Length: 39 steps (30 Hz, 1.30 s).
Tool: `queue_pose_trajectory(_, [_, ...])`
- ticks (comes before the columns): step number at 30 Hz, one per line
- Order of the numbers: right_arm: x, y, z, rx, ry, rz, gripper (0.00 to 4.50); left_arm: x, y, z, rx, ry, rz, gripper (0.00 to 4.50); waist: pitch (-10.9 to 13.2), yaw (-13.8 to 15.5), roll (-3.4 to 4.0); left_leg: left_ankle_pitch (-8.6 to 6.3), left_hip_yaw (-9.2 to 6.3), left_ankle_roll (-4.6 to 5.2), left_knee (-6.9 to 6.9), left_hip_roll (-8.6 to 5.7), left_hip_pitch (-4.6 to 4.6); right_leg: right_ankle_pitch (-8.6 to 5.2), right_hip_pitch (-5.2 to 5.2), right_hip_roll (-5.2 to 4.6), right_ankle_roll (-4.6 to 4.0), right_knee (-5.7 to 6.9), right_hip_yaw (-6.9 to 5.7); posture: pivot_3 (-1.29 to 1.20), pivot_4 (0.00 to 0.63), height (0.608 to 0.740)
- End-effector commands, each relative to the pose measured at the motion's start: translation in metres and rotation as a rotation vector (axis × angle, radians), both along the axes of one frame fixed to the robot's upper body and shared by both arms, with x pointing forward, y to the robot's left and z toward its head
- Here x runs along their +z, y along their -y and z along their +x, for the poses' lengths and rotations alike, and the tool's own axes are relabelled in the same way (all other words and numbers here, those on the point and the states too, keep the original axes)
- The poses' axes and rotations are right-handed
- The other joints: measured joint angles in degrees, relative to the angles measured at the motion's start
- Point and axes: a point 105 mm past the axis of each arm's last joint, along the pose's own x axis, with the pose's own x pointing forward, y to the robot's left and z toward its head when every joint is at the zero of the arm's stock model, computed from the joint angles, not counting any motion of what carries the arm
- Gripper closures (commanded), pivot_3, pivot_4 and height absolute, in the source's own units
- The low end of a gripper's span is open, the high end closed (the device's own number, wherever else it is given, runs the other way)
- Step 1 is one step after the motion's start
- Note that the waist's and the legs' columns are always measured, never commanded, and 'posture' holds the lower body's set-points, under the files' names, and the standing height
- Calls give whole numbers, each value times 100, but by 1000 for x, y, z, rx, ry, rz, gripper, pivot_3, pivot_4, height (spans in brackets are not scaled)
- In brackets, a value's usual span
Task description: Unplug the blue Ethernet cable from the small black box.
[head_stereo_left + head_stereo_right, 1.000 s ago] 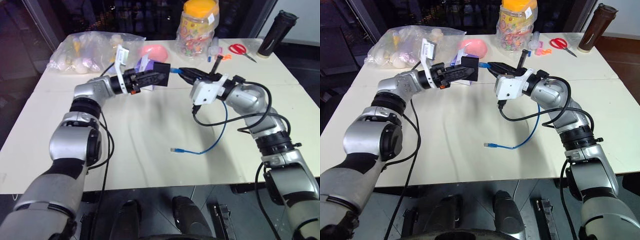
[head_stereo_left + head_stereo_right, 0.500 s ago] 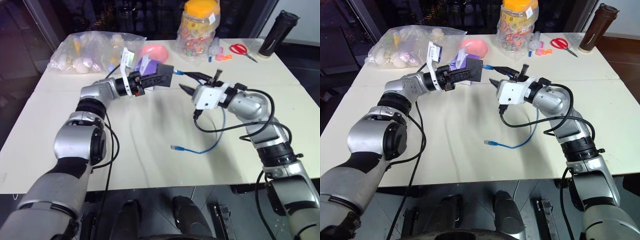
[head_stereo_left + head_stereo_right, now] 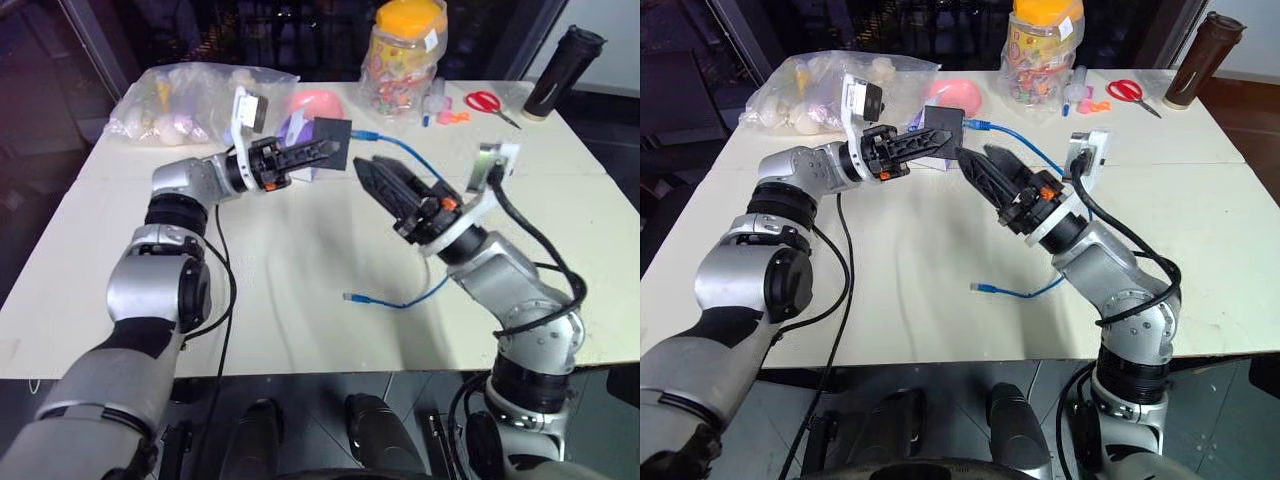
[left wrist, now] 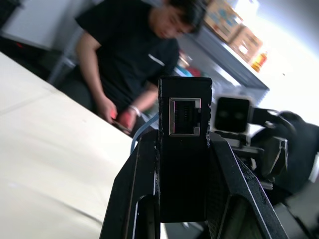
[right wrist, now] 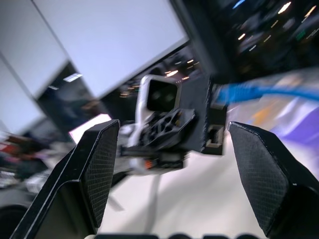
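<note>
My left gripper is shut on the small black box and holds it above the table's far middle. In the left wrist view the box stands between the fingers, an empty port facing the camera. The blue Ethernet cable leaves the box's right side, where its plug still sits against the box. It runs behind my right arm and ends in a loose plug on the table. My right gripper is open just right of and below the box, pointing at it, holding nothing.
A purple-and-white tissue box and a pink bowl lie behind the black box. At the back stand a plastic bag of items, a candy jar, red scissors and a dark bottle. A person sits to the right of the table.
My right gripper has opened and let go near the box; its arm has swung round so the gripper now points up at the box. The left gripper has lifted and turned the box slightly.
</note>
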Motion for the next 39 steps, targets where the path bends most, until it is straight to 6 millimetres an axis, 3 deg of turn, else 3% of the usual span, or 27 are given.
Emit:
queue_pose_trajectory(1, [4,-1,1,-4,-12,48,887,13,-2,-8,-46,19,-45,3980,0,15,0,0,0,0,-1,0,0,0,-1,0,0,0,0,0,150,739])
queue_pose_trajectory(16, [0,-2,18,-65,-25,76,887,5,0,-21,-82,-3,-18,3980,0,36,0,0,1,0,-3,0,-6,0,-8,2,1,-2,0,0,150,739])
queue_pose_trajectory(19, [1,-2,18,-71,-22,77,1735,4,1,-21,-88,-2,-15,3980,0,36,0,0,1,0,-4,0,-5,0,-8,2,1,-2,-1,0,150,739])
queue_pose_trajectory(23, [3,-6,17,-63,-11,84,3810,3,1,-22,-91,-2,-12,3980,0,25,0,0,2,0,-4,1,-4,0,-9,3,1,-2,0,0,150,739])
queue_pose_trajectory(25, [4,-8,16,-57,-9,87,4468,3,1,-22,-87,-5,-14,3980,0,32,0,0,1,0,-4,1,-5,0,-9,2,1,-2,0,0,150,739])
queue_pose_trajectory(36, [-4,-15,15,-36,-28,52,4468,3,-3,-13,-17,10,-15,3980,0,36,0,0,2,0,-4,1,-8,0,-10,2,1,-4,0,0,150,739])
queue_pose_trajectory(39, [-4,17,23,-147,-42,78,4468,8,-15,-6,44,24,-22,3980,0,37,0,0,2,0,-4,1,-8,0,-10,2,1,-4,0,0,150,739])
